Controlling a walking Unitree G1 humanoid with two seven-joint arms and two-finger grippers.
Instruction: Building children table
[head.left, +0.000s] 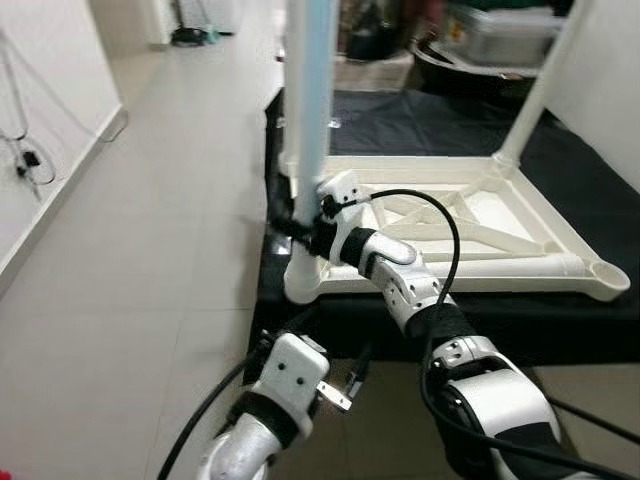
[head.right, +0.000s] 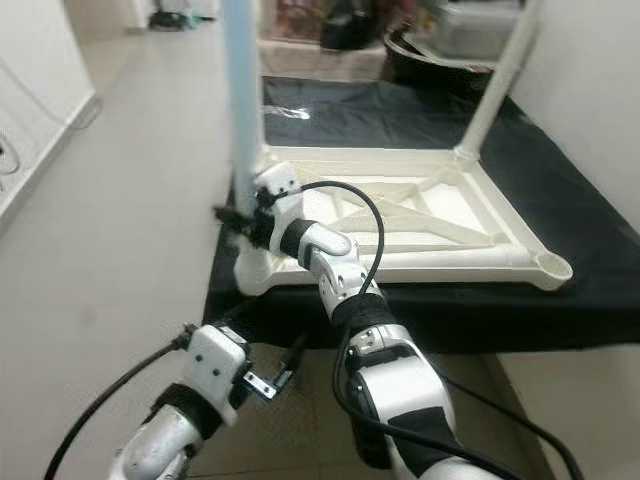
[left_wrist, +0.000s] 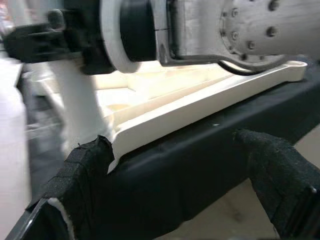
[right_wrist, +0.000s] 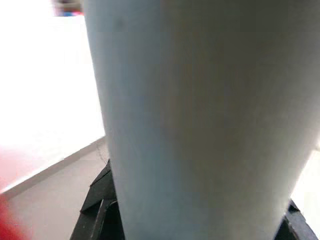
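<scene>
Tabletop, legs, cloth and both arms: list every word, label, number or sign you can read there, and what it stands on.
None can be read.
The upturned white tabletop, its pale blue leg and white leg carry no print.
The black cloth is plain.
The right gripper at the blue leg and the left gripper show no legible marking.
The grey bin behind is too blurred.

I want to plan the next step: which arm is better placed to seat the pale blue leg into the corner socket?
Probably the right. The right gripper is shut on the pale blue leg just above the corner socket; the left gripper hangs open below the tabletop edge.
</scene>
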